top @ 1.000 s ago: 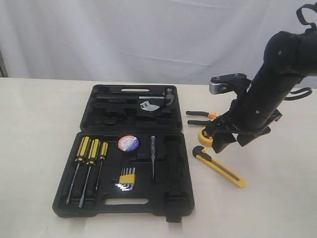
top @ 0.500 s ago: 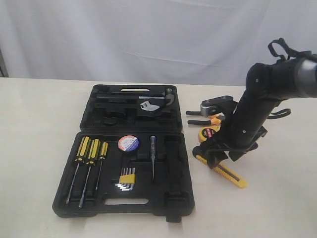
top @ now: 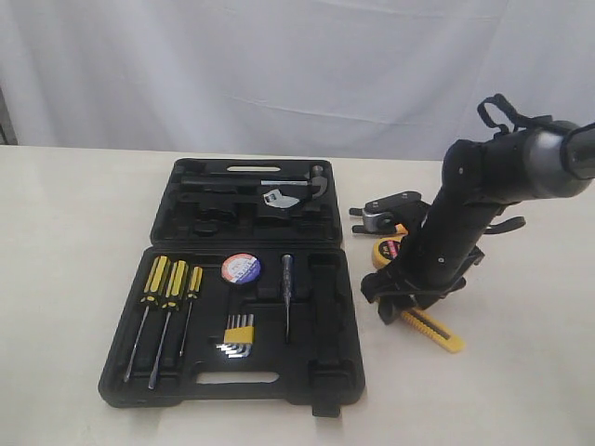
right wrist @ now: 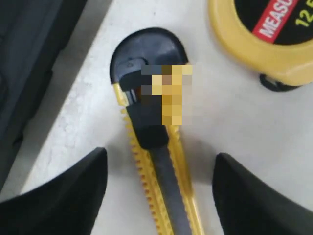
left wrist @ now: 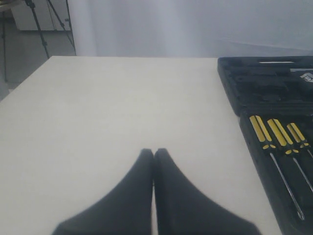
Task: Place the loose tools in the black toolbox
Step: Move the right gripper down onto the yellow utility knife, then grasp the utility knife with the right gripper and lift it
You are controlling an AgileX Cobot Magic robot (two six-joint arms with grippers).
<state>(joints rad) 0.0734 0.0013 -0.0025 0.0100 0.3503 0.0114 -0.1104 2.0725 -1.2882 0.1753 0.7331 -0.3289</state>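
Right wrist view shows the right claw (right wrist: 159, 164) spread astride the utility knife (right wrist: 152, 129) on the surface (right wrist: 234, 127) just beside the black toolbox (right wrist: 27, 68); likely light, stiff and slick, best pinched across its mid-body.

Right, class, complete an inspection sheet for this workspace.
Surface: pale tabletop, nothing spilled.
Job's things: large black moulded plastic toolbox open; black tape roll with red-white-blue label inside; yellow-and-black utility knife, round yellow tape measure and black-and-orange-handled pliers on the table.
Clutter: nothing seen.
Grippers: left gripper shut over bare table; right gripper open, jaws astride the knife.
Cables: black loops on the right arm.
Surroundings: white curtain; tripod beyond the table.
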